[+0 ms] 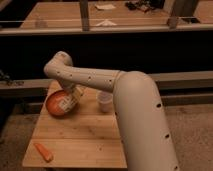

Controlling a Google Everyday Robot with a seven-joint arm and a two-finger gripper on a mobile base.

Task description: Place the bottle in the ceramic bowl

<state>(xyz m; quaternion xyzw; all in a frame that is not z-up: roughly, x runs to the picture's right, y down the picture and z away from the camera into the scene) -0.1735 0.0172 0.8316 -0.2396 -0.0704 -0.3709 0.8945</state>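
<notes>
The gripper [71, 93], grip state impossible to tell, hangs over the ceramic bowl's [52, 104] three-o'clock rim, where the bottle [68, 101] lies tilted inside. A white cup [104, 101] stands at the bowl's three o'clock, a carrot [43, 151] at six.

Whitish bottle [70, 100] with pale label, orange-brown bowl [54, 104], jaws' gripper [75, 93] white above it.
</notes>
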